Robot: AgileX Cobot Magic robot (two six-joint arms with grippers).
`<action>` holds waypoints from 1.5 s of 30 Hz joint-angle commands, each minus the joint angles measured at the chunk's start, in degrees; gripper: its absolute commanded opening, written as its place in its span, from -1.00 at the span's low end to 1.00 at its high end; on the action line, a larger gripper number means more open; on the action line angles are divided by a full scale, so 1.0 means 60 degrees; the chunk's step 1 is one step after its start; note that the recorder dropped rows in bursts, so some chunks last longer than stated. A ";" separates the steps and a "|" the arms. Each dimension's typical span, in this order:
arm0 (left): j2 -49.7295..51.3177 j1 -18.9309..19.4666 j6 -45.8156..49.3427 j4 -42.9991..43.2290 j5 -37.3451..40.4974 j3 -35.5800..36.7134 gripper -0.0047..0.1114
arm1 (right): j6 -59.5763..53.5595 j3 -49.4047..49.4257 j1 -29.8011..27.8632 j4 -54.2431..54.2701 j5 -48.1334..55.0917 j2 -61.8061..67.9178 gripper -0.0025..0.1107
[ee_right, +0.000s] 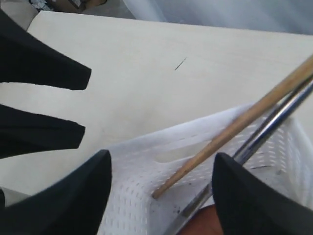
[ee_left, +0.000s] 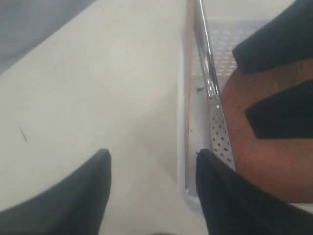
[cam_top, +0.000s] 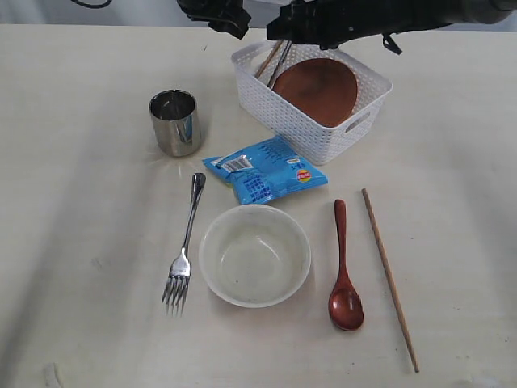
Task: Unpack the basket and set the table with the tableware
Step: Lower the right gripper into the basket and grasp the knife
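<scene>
Snack packet [cam_top: 266,171], blue, barcode label [cam_top: 236,164], print unreadable, left tool [ee_left: 154,152] and right tool [ee_right: 162,154] spread, empty

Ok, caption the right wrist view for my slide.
Open fingers hover by the basket, where a chopstick and steel utensil lean.

- Basket [cam_top: 311,121]: far corner covered by the right arm [cam_top: 388,18].
- Right arm and left arm [cam_top: 212,10], both beyond the basket's far rim, are cut off by the exterior view's upper edge. Jaws are indistinct there.
- Plate [cam_top: 317,89] in basket: far rim is under the right arm.
- Chopstick [cam_top: 266,61] and knife [cam_top: 279,58] in basket: upper ends under the arm, lower ends beside the plate.
- Left wrist view: knife blurred and runs off frame. Plate is cut by the frame and part-covered by blurred dark shapes [ee_left: 283,115].
- Right wrist view: chopstick and knife run off frame, plate only a sliver.
- Packet [cam_top: 266,171], touching the basket's near wall: print too small to read.
- Dark mark [ee_right: 180,63] on the table [ee_right: 122,58] beyond the basket: too small to identify.
</scene>
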 commanded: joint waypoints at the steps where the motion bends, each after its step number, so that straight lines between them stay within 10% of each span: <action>1: -0.0062 0.0075 -0.0018 0.0213 -0.0058 0.0034 -0.06 | 0.0610 -0.0046 0.0005 -0.0021 -0.0865 0.0181 0.05; 23: -0.0062 0.0405 -0.0042 0.0198 0.0049 0.0034 -0.06 | 0.0481 -0.0766 0.0131 0.0457 -0.0952 0.1384 0.05; 35: -0.0062 0.0405 -0.0042 0.0198 0.0049 0.0034 -0.06 | 0.0765 -0.0766 0.0131 0.0457 -0.0960 0.1384 -0.60; 45: -0.0062 0.0405 -0.0005 0.0198 0.0076 0.0034 -0.06 | 0.2128 -0.0766 0.0555 -0.0549 -0.1090 0.1384 -0.38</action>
